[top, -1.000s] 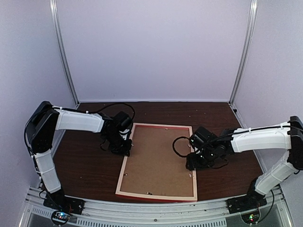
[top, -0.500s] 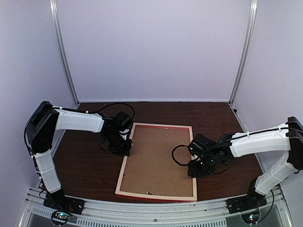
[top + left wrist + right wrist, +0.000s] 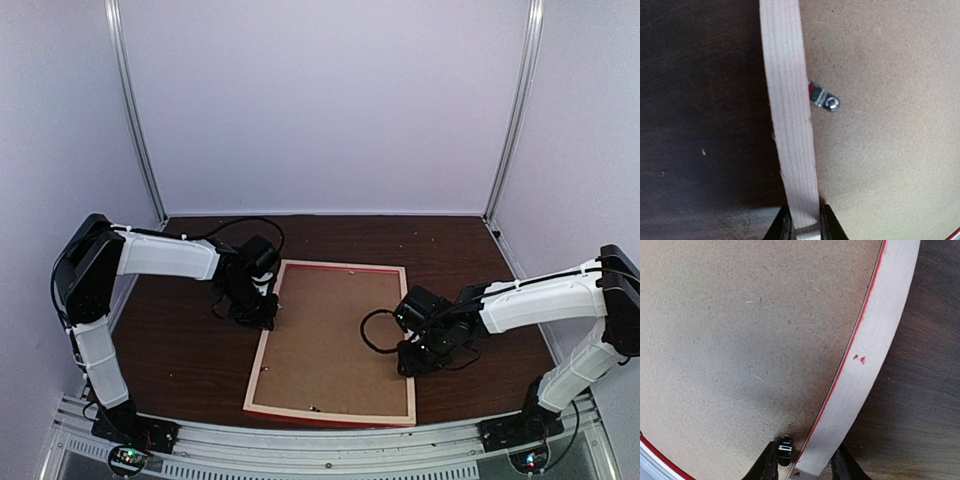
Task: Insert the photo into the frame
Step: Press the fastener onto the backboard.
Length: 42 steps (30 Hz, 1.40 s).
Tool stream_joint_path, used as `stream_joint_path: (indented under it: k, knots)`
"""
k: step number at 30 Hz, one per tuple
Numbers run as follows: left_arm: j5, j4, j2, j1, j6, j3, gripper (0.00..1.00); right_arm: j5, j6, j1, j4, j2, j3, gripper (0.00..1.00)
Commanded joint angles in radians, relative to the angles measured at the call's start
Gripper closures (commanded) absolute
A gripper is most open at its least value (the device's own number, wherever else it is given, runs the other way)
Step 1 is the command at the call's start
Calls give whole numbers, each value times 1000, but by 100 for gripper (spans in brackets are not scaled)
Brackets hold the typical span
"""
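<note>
Okay, I've got the frame (image 3: pixel 261 355) lying face down in the middle of the counter (image 3: pixel 180 350), pale wood back facing up and a thin red line showing along its edges. The brown backing board (image 3: pixel 335 330) sits inside it and fills the opening.

Left tool (image 3: pixel 805 227) is on the frame's left rail, about a third of the way down from the far corner. On the wrist view, both fingers (image 3: pixel 782 226) are pressed against the wood, one on each side, so it's narrow and holding that rail. A small metal turn clip (image 3: pixel 824 98) lies on the board just beside the rail, further along.

Right tool (image 3: pixel 805 465) straddles the right rail below its middle, one finger outside and one over the board. A second clip (image 3: pixel 785 444) sits between the inner finger and the rail. I cannot tell if that tool is gripping. Two red specks (image 3: pixel 859 358) mark the wood.
</note>
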Motion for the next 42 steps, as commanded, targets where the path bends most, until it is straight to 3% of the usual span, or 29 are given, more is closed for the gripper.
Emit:
stream_joint_path:
  k: [1, 17, 20, 25, 29, 42]
  knots:
    - [-9, -6, -6, 3, 41, -6, 82, 11, 0, 7, 6, 29, -5, 67]
    - [-3, -4, -5, 2, 46, -13, 82, -41, -56, -15, 40, 68, -10, 78]
    - [-5, -4, -7, 2, 45, -14, 82, -89, -71, -30, 68, 63, -15, 74]
    - [-8, -2, -5, 0, 40, -12, 82, -144, -71, -48, 100, 49, -6, 57]
    - [-12, -3, -3, -4, 37, -10, 82, -174, -58, -81, 121, 27, -15, 52]
    - [-7, -3, 9, -7, 39, 2, 83, -191, -15, -163, 135, -6, -62, 58]
